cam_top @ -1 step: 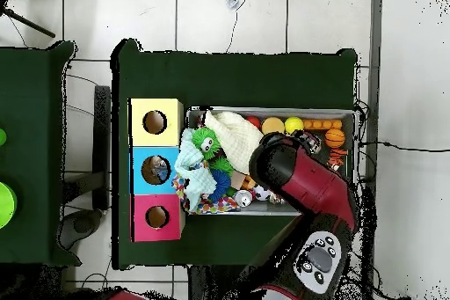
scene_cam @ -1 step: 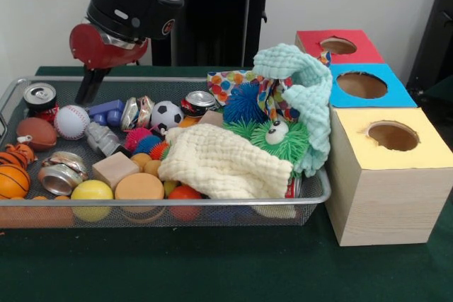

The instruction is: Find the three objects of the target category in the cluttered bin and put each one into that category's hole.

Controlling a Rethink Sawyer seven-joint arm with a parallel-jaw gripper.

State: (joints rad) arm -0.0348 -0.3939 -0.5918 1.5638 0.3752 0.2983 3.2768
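End effector (scene_cam @ -1 step: pixel 90 86) hangs over the bin's (scene_cam @ -1 step: pixel 212 211) far corner, right behind the baseball (scene_cam @ -1 step: pixel 71 122) and can (scene_cam @ -1 step: pixel 40 97); it's closed.

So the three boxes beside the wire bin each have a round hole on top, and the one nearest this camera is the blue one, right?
Not quite. In the front view the box nearest the camera is the yellow-topped box. The blue-topped box is the middle one, and the red-topped box is farthest back. The rest is right: all three have a round hole on top and stand beside the wire bin.
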